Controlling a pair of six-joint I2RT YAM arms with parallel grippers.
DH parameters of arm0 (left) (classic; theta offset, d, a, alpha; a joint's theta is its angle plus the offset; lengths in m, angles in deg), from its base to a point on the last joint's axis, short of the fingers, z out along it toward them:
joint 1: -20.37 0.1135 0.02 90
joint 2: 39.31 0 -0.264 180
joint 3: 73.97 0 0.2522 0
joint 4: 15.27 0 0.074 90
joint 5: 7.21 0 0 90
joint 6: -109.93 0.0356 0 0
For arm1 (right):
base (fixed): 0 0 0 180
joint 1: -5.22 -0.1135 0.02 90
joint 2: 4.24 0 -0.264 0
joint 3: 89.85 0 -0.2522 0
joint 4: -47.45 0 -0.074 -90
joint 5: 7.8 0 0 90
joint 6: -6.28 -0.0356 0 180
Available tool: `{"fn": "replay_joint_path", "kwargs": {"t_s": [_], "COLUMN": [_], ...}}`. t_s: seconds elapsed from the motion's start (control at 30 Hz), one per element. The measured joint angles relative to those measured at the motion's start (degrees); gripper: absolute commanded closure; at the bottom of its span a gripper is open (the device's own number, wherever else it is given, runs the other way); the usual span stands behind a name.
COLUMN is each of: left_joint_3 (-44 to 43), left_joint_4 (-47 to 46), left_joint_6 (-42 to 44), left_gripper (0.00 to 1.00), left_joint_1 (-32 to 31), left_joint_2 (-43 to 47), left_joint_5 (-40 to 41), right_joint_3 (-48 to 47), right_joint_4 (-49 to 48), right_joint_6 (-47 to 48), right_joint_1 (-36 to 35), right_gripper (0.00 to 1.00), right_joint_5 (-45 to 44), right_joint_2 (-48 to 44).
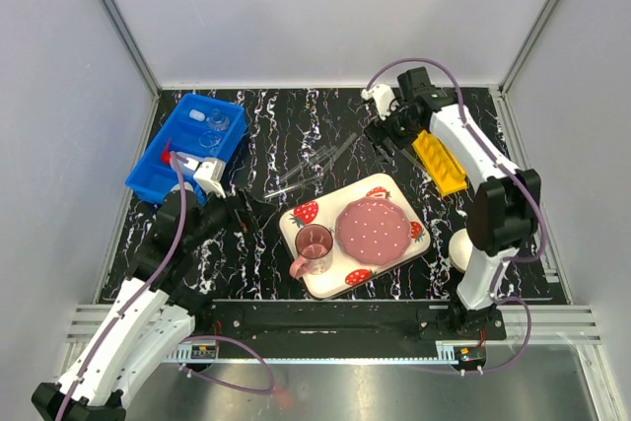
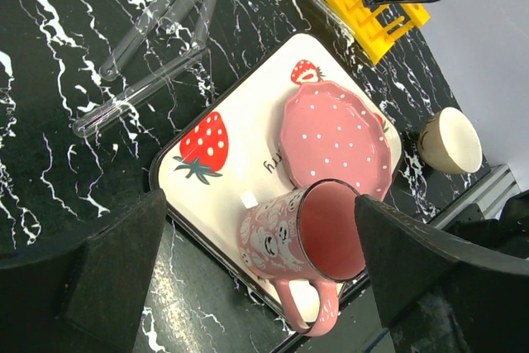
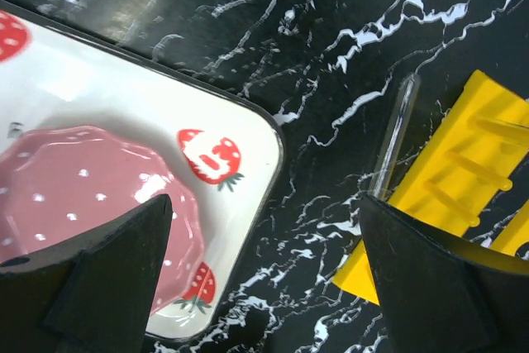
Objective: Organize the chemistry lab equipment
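Several thin clear tubes [image 1: 311,170] lie on the black marbled table left of centre, also in the left wrist view [image 2: 157,31]. One more tube [image 3: 395,138] lies against the yellow holed rack [image 1: 440,163] at the right, which the right wrist view [image 3: 463,196] also shows. A blue bin [image 1: 158,179] at the back left holds a small white dome [image 1: 197,115], clear glassware [image 1: 215,130] and a red spout [image 1: 167,155]. My left gripper [image 1: 248,216] [image 2: 260,279] is open and empty by the tray's left end. My right gripper [image 1: 389,150] [image 3: 264,279] is open and empty between rack and tray.
A strawberry-print tray [image 1: 330,278] with a pink plate [image 1: 375,229] and pink cup [image 1: 314,244] sits front centre. A white bowl [image 1: 460,248] stands by the right arm's base. Grey walls close in the table on three sides.
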State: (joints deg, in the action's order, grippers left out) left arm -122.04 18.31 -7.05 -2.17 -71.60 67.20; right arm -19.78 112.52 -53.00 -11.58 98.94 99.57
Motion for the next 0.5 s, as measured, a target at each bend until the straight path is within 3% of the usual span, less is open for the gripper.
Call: {"fn": "replay_joint_path", "kwargs": {"t_s": [0.3, 0.5], "left_joint_3": [0.37, 0.37], "left_joint_4": [0.31, 1.33], "left_joint_6": [0.11, 0.15], "left_gripper": [0.01, 0.01], "left_joint_1": [0.07, 0.26], "left_joint_2": [-0.07, -0.02], "left_joint_5": [0.7, 1.36], "right_joint_3": [-8.85, -14.99], "right_joint_4": [2.01, 2.82], "right_joint_6": [1.14, 2.1], "right_joint_1": [-1.86, -1.79], "right_gripper": [0.04, 0.17], "right_joint_5": [-14.43, -20.74], "right_joint_2": [15.34, 23.8]}}
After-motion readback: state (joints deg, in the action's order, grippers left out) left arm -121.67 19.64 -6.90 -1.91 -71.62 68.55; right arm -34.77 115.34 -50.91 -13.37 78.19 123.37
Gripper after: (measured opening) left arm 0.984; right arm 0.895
